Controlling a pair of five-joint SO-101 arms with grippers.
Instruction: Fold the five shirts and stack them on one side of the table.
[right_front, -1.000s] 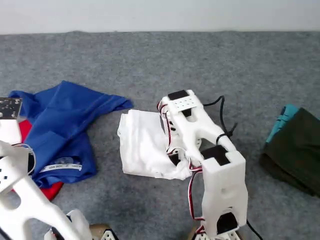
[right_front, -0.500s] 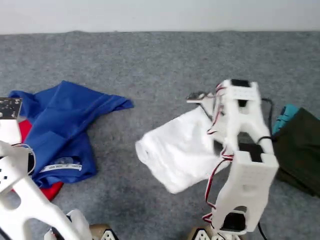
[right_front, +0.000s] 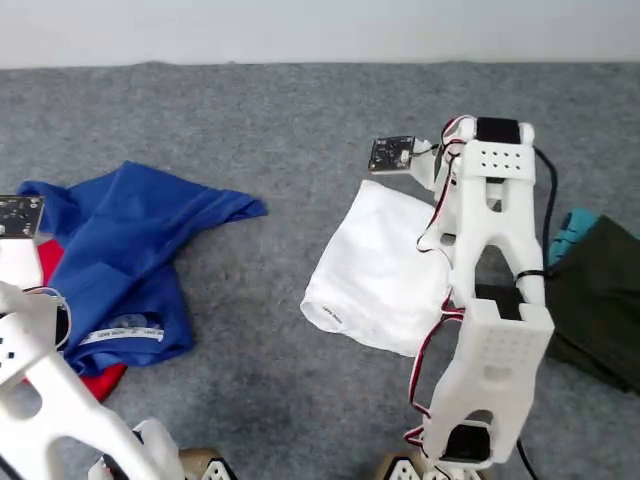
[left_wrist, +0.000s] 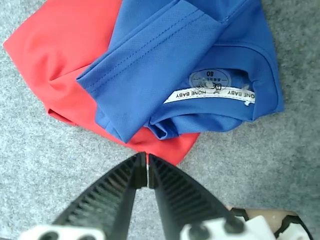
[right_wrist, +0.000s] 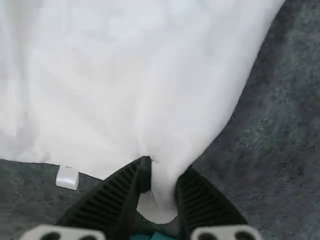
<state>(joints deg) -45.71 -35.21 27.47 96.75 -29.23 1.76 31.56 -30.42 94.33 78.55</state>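
A white shirt lies mostly flat on the grey table right of centre. In the right wrist view my right gripper is shut on a fold of that white shirt. The right arm stands over the shirt's right edge. A crumpled blue shirt lies at the left on top of a red shirt. In the left wrist view my left gripper is shut with nothing in it, over bare table just off the red shirt and the blue shirt.
A folded dark green shirt lies at the right edge on a teal one. The left arm fills the near left corner. The table's far edge meets a pale wall. The grey table is open at the back.
The right arm has swung from the centre to the right, dragging the white shirt with it toward the dark green pile. The left arm and the blue and red shirts have not moved.
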